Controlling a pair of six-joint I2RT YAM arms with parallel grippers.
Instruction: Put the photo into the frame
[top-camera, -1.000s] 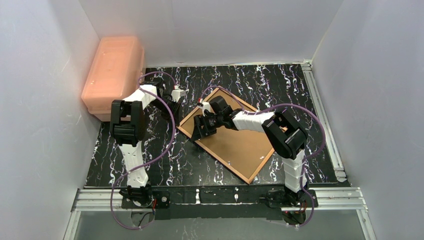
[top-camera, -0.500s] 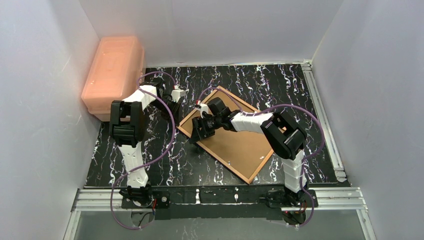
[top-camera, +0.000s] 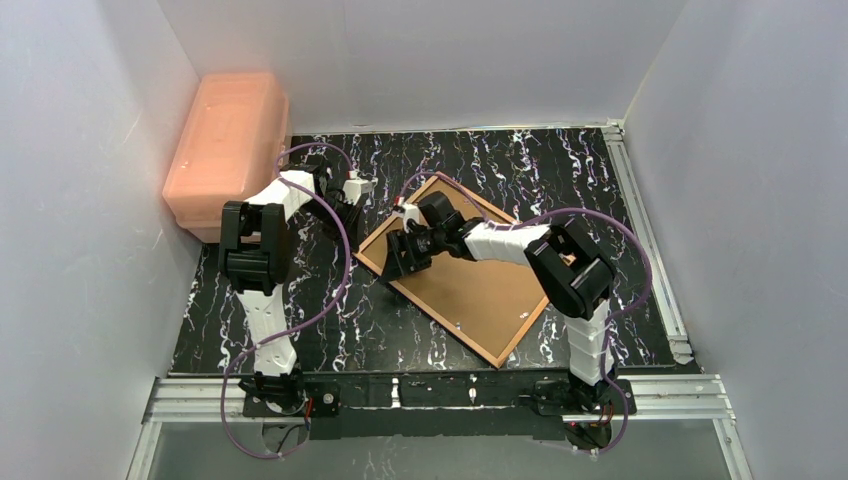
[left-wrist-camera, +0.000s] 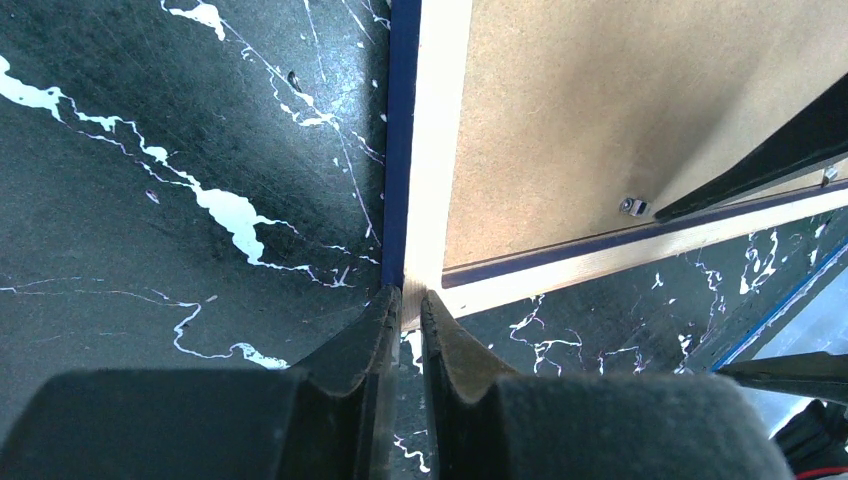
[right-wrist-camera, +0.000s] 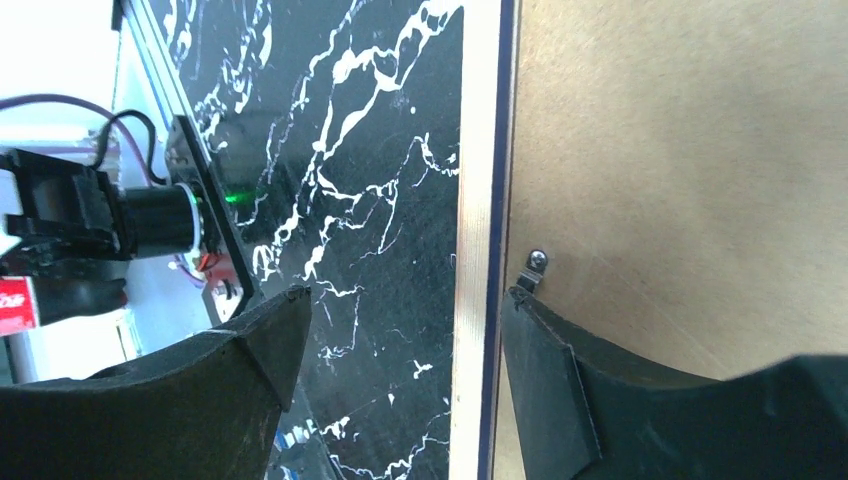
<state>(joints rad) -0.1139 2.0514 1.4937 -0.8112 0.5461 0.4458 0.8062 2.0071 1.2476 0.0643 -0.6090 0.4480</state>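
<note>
On worktop (top-camera: 520, 160) centre: frame (left-wrist-camera: 432, 150) face down, skewed, brown backing board (top-camera: 480, 285) up. Left jaws nearly closed, tips right at a frame corner, grip not clear. Right jaws wide open, straddling frame rim beside a small metal clip (right-wrist-camera: 535, 265).

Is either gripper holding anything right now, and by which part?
The left gripper is nearly closed at the frame's corner, but whether it grips anything is not clear. The right gripper stands open astride the frame's edge, gripping nothing.

The frame (left-wrist-camera: 427, 150) is showing a navy border and pale wood edge ahead of the left jaws; the bench (left-wrist-camera: 150, 150) beside them is showing black with white veins.
</note>
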